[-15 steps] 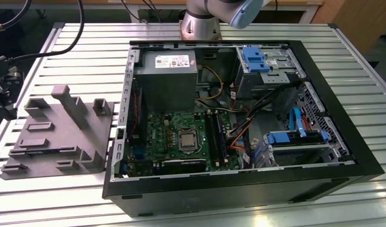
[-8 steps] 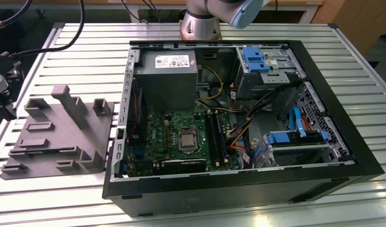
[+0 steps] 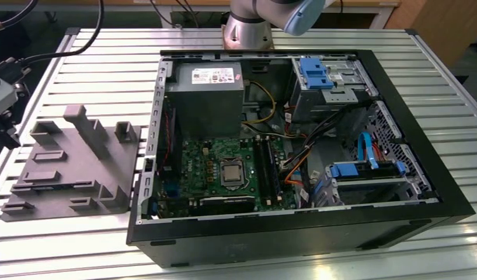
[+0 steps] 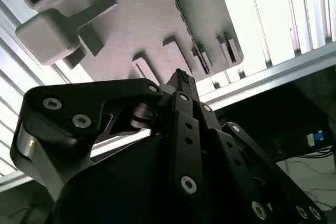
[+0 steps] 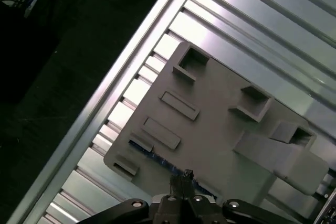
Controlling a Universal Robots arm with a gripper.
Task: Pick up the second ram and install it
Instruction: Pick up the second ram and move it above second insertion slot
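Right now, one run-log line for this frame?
gripper: above gray tray, tip by second ram | second ram: on tray | PC case: open, on table

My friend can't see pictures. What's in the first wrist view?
The gripper hangs close above a grey slotted tray on a ribbed metal table. A thin blue strip, probably the second ram, lies in the tray right by the gripper's tip.

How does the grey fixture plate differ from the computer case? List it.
The grey fixture plate is low, flat, with raised blocks; the computer case is a deep black open box. Plate at the exterior view's left, case right. Both rest on the slatted table.
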